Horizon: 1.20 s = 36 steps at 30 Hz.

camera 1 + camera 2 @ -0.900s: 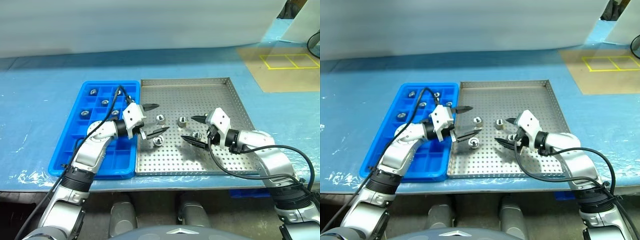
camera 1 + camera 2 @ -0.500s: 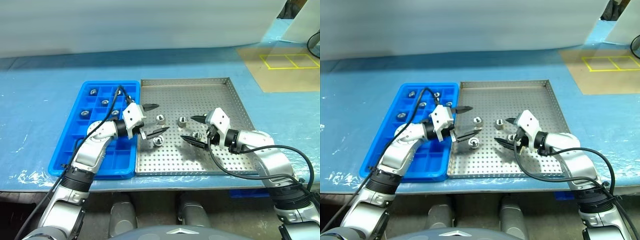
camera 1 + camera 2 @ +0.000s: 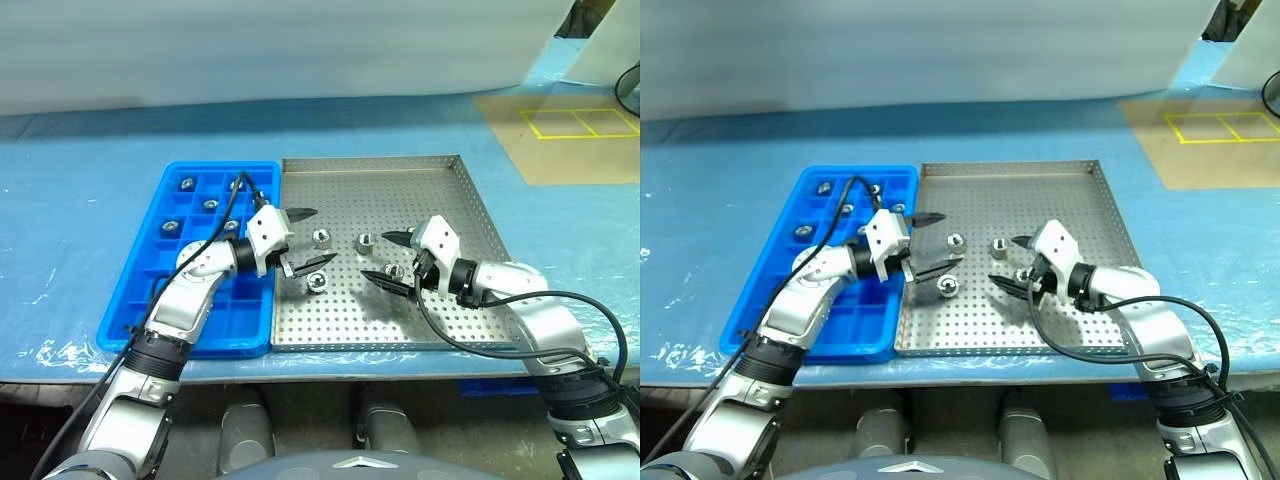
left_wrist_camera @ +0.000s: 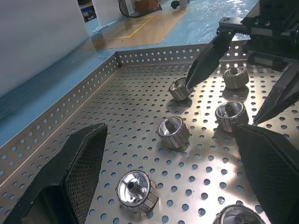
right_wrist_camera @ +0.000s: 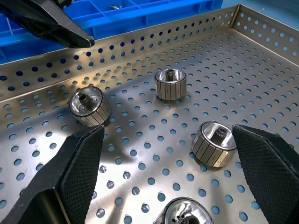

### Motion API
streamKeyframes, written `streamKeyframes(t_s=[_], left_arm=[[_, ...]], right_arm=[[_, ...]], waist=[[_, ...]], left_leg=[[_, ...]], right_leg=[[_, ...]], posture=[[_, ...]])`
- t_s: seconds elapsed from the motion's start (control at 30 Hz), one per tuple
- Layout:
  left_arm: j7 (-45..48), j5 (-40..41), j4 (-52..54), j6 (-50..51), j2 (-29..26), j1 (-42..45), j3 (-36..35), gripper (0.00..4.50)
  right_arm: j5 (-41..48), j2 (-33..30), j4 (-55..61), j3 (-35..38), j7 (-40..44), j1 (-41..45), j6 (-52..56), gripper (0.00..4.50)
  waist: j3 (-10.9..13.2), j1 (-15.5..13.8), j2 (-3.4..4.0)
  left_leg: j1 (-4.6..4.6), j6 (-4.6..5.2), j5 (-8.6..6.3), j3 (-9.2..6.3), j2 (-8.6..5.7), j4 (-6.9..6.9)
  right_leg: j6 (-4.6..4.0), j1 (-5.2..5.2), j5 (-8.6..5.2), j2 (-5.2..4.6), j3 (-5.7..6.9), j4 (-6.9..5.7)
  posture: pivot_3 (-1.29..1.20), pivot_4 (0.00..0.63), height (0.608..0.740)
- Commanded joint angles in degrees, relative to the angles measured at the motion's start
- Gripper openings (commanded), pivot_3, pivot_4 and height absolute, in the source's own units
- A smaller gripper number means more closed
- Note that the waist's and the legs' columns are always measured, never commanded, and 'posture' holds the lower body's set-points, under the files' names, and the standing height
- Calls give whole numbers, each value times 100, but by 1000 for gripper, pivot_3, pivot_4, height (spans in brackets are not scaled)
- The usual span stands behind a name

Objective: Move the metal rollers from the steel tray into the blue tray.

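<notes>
A big steel tray (image 3: 440, 195) is sitting on a blue bench (image 3: 80, 190), close to the bench's front edge. A blue tray (image 3: 150, 300) is lying right beside it, touching its left side.

Six metal rollers are lying loose on the holey floor of the steel tray, near its middle. One roller (image 3: 322, 238) is lying toward the left, and another roller (image 3: 365, 241) is just to the right of it. A third roller (image 3: 317, 282) is sitting nearer the front edge of the tray. A fourth roller (image 3: 394, 271) is lying close to the right claw.

More rollers are already resting in the blue tray. One roller (image 3: 187, 184) is sitting in a little box near the back left corner, one (image 3: 211, 205) is just in front of it, and one (image 3: 170, 227) is farther to the right.

The left claw (image 3: 305, 240) is hanging over the left part of the steel tray with its two black fingers spread wide, holding nothing. The right claw (image 3: 388, 257) is hanging over the middle of the steel tray, facing the left one. Its fingers are spread wide too, and nothing is in them.
</notes>
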State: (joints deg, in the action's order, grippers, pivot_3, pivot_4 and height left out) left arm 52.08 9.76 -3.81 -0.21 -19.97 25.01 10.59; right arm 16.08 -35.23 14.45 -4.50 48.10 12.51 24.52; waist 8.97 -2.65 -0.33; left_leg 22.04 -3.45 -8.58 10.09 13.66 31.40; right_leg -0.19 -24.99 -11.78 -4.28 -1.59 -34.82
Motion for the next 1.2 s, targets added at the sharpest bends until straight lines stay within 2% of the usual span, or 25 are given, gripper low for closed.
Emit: streamKeyframes(t_s=[0.03, 0.23, 0.6, 0.83, 1.2], left_arm=[[106, -67, -102, -216, 56, 305, 121, 4500], [441, -116, -645, -301, 90, 909, 292, 4500], [1551, 10, -663, 395, -454, 1188, 414, 4500], [2056, -229, -637, 477, -640, 1289, 769, 4500], [2463, -936, -1182, -16, -746, 1622, 1353, 4500]], right_arm=[[214, -27, 330, 352, -118, -50, 96, 4475], [274, -53, 532, 426, -208, -226, 277, 4475], [550, -225, 639, 554, -102, -245, 581, 4475], [1120, -492, 961, 722, 188, -293, 1144, 4475], [1274, -612, 1119, 791, 154, -305, 1290, 4475]], waist=[[0, 0, 0], [0, 1, 0], [0, 11, 0], [0, -7, 0], [0, 0, 0]], left_leg=[[0, 0, 0, 0, 0, 0], [0, 0, 0, 0, -1, 0], [-2, -1, 1, 0, -4, -4], [-1, -1, 1, 0, -3, -5], [-3, -3, 2, 0, -1, -4]], right_leg=[[0, 0, 0, 0, 0, 0], [0, 1, 0, 0, -2, 0], [-1, -2, 0, 0, -3, 0], [-1, -1, 0, 0, -3, 0], [-1, 0, 1, 0, -4, -1]], posture=[[-121, 150, 740], [-138, 150, 740], [-138, 150, 740], [-137, 150, 740], [-148, 150, 740]])
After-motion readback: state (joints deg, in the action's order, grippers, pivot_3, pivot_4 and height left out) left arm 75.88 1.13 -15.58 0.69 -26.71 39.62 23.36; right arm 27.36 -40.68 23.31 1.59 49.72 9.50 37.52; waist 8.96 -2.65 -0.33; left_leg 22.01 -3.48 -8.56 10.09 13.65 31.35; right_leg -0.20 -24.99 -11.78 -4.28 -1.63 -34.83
